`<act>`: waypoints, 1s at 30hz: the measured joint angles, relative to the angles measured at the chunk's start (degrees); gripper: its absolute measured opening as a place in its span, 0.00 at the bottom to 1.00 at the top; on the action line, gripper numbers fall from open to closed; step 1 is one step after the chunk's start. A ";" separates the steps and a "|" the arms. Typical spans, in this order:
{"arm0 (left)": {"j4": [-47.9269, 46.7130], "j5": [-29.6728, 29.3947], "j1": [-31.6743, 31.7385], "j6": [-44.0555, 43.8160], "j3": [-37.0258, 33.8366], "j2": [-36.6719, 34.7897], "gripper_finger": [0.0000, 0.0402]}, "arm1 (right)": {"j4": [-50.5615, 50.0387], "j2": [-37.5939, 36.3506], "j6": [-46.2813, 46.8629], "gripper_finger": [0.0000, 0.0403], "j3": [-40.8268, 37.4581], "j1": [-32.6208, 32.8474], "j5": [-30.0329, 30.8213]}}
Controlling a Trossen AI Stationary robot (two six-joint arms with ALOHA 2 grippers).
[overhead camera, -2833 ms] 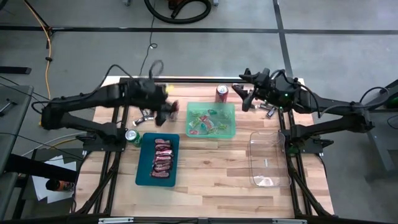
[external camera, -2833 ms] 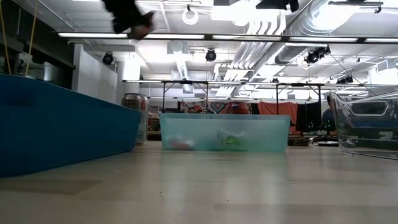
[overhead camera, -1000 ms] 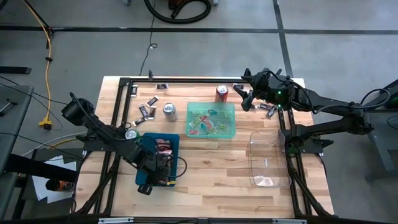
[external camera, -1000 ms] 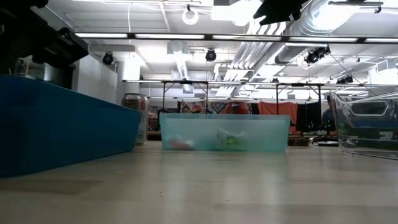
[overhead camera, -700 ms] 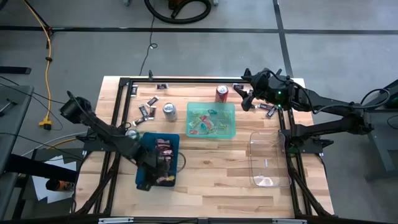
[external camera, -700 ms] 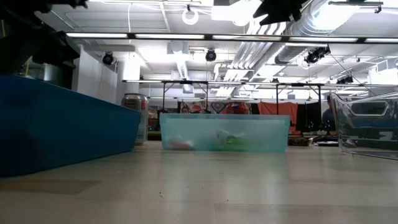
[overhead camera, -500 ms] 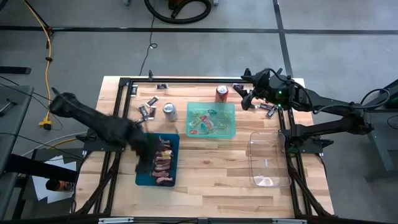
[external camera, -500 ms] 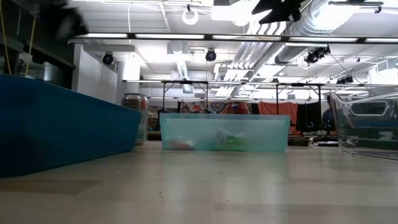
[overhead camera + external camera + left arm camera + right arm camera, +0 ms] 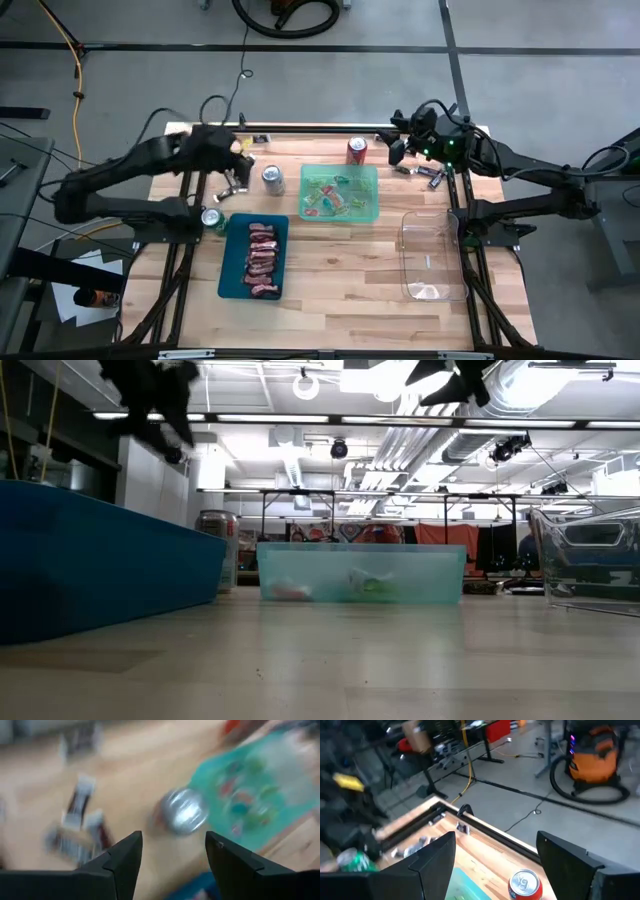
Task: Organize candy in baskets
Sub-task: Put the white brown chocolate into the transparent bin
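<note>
The dark teal basket [image 9: 232,262] holds a row of red and pink candy [image 9: 262,258]. Mixed bright candy [image 9: 333,196] lies in the light green basket [image 9: 372,210]. The clear basket [image 9: 433,255] stands at the right. Loose dark candy [image 9: 236,181] lies at the far left beside a silver can [image 9: 271,178]. My left gripper [image 9: 240,156] hangs open above that loose candy [image 9: 80,822], with nothing between its fingers. High over the far right my right gripper [image 9: 397,151] is open too, near more loose candy [image 9: 432,179].
A red can [image 9: 357,150] stands behind the light green basket, and a green can [image 9: 211,217] stands left of the teal basket. Black frame rails [image 9: 300,128] run along the table's far and side edges. Bare wood lies between the teal and clear baskets.
My left gripper has risen out of the teal basket's near end and swung quickly toward the table's far edge, rolling as it went; it now hangs over the loose candy at the far left. My right gripper has rolled a little in place.
</note>
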 joint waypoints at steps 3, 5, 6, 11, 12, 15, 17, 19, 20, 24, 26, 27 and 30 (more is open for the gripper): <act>-5.70 7.78 5.05 -2.47 -0.01 4.78 0.50 | -0.07 0.00 6.77 0.68 0.00 -1.70 0.04; -7.48 7.76 6.52 1.10 -0.01 7.92 0.50 | -0.72 0.00 7.79 0.68 0.00 -2.70 0.04; -7.98 6.83 6.85 1.61 -0.01 9.30 0.50 | -1.42 0.00 7.98 0.68 0.00 -3.07 0.05; -8.77 4.39 9.15 4.84 0.03 15.23 0.50 | -3.49 0.02 10.06 0.68 0.00 -4.38 -0.03; -9.32 4.30 9.42 3.79 0.03 16.42 0.50 | -4.29 0.02 11.03 0.68 0.00 -4.58 -0.05; -7.96 3.49 10.12 3.84 0.03 20.00 0.50 | -4.95 0.32 13.58 0.68 0.00 -4.62 0.12; -7.78 1.01 10.95 4.02 0.06 22.13 0.50 | -6.34 0.47 11.32 0.68 0.00 -4.62 0.53; -7.63 0.83 12.13 3.13 0.06 24.42 0.50 | -6.87 0.78 11.23 0.68 -0.02 -4.60 0.65; -7.58 0.70 12.67 3.33 0.06 25.24 0.50 | -7.29 0.86 11.99 0.68 -0.02 -4.61 0.26; -3.75 1.85 15.65 1.93 -0.90 27.47 0.50 | -9.22 1.19 10.76 0.68 -0.01 -4.97 -0.10; 0.60 4.66 16.97 1.31 -2.57 27.82 0.50 | -9.40 1.41 11.80 0.68 -0.04 -4.97 -0.09; 3.36 4.98 17.79 0.57 -3.64 27.85 0.50 | -9.20 1.51 11.28 0.68 -0.02 -4.97 -0.09; 7.95 6.86 19.64 -5.75 -7.06 27.82 0.50 | -10.37 1.88 7.81 0.68 -0.02 -5.08 -0.13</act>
